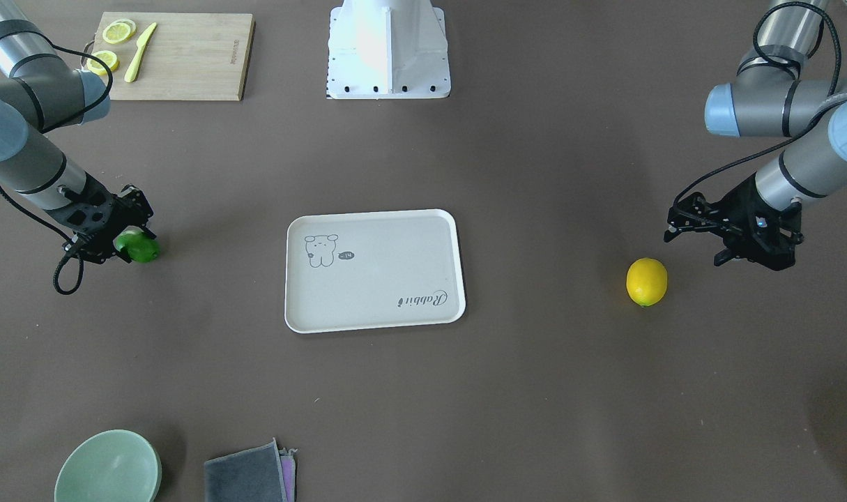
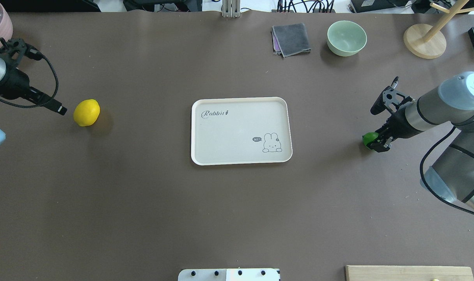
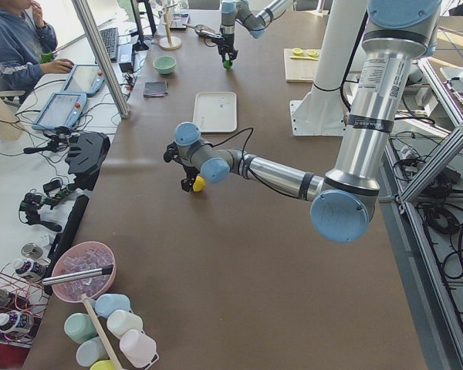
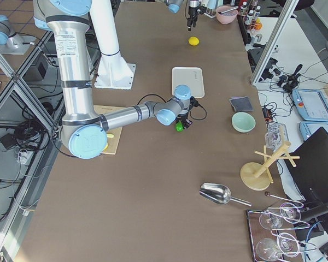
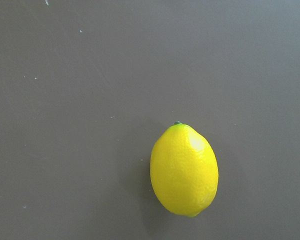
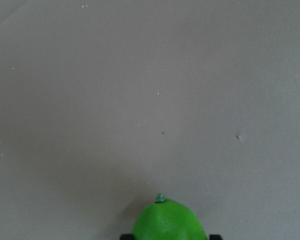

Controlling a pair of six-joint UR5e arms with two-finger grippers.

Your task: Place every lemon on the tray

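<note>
Brown matte tabletop [image 2: 143, 218] fills every view, and near its middle lies the flat off-white rectangular tray [image 2: 237, 125] with its rabbit drawing and "Rabbit" script. Both lemons are off the tray, one well out to each side.

On the robot's right, the glossy green oval lemon [image 1: 141, 249] sits between the fingers of the right gripper [image 1: 132, 240]. In the right wrist view its green dome fills the bottom edge, with a black fingertip [image 6: 126, 237] against each flank — the tool is clamped on it. Whether it rests on the table or is raised, I cannot tell.

On the robot's left, the bright yellow oval lemon [image 2: 86, 112] lies on the table. The left gripper [image 2: 59, 109] hangs just beside it, apart from it — its fingers are spread.

At the table's edges are a wooden cutting board [image 1: 193, 59] bearing lemon slices [image 1: 118, 31], a pale green bowl [image 1: 108, 468] and a folded grey cloth [image 1: 245, 477].
</note>
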